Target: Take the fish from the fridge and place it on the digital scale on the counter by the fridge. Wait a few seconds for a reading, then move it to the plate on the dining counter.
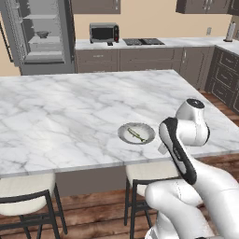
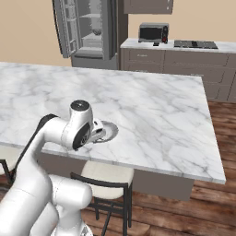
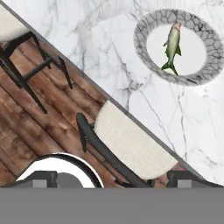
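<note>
Here my arm hides part of the plate (image 2: 109, 132); the tool (image 3: 112, 179), fingertips wide apart and cropped, holds nothing. The fish (image 3: 173, 46) lies on the plate, on the worktop (image 1: 70, 121), at one o'clock.
</note>
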